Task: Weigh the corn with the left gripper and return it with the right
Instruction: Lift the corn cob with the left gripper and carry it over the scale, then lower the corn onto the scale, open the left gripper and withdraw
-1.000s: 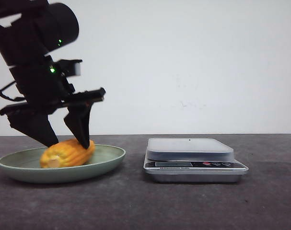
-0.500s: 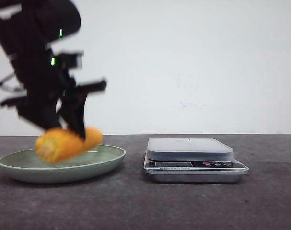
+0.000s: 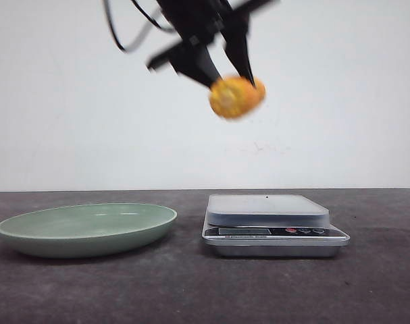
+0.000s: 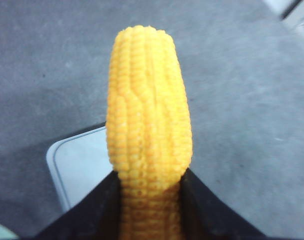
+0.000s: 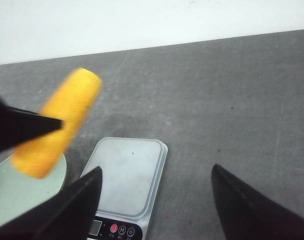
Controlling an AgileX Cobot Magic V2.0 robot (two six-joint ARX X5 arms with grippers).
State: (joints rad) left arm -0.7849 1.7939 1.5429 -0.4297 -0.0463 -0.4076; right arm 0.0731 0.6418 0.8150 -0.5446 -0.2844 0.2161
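A second ago the corn (image 3: 236,96) was lying on the green plate (image 3: 29,241) with the left gripper (image 3: 221,64) closing around it. Now the left gripper is carrying it high in the air, its two black fingers (image 4: 104,210) clamped on the cob's sides, and the plate is sitting bare at the table's nine o'clock. In the front view the corn is hanging well above the silver kitchen scale (image 3: 272,224), slightly toward the plate side of its centre, and the whole arm is blurring with fast travel. The left wrist view is showing the cob (image 4: 148,125) pointing away from the camera, with one corner of the scale's platform (image 4: 76,167) beneath it. The right gripper (image 5: 157,205) is waiting off to the side with its fingers spread wide apart, holding nothing; its camera is catching the corn (image 5: 59,122) passing at about ten o'clock of the scale. The pickup is looking complete; what is remaining is lowering the cob onto the platform and releasing it.
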